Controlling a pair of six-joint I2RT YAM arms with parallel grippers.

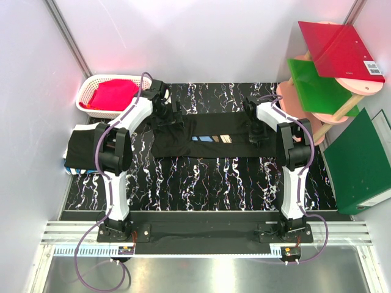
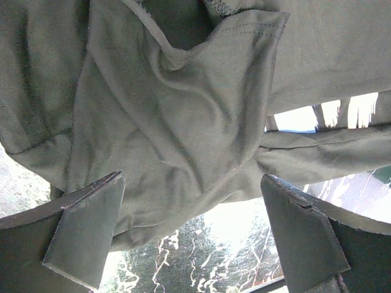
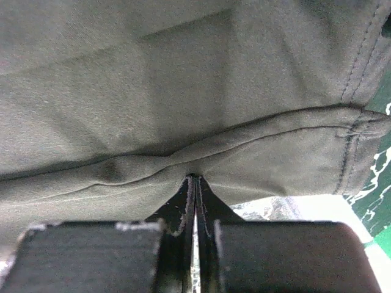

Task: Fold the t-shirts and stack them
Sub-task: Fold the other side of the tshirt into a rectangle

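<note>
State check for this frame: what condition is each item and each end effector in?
t-shirt: folded into a long band, flat across the table, print showing.
folded pile: black, folded, at the table's left edge.
left end effector: open, over a rumpled part of the t-shirt.
right end effector: shut, pinching the t-shirt's edge.
basket: holding a red cloth.

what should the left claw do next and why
Probably close the open left claw on the bunched t-shirt lying inside it: the right claw is shut on the other end's folded edge, so both ends could then lift together.
</note>
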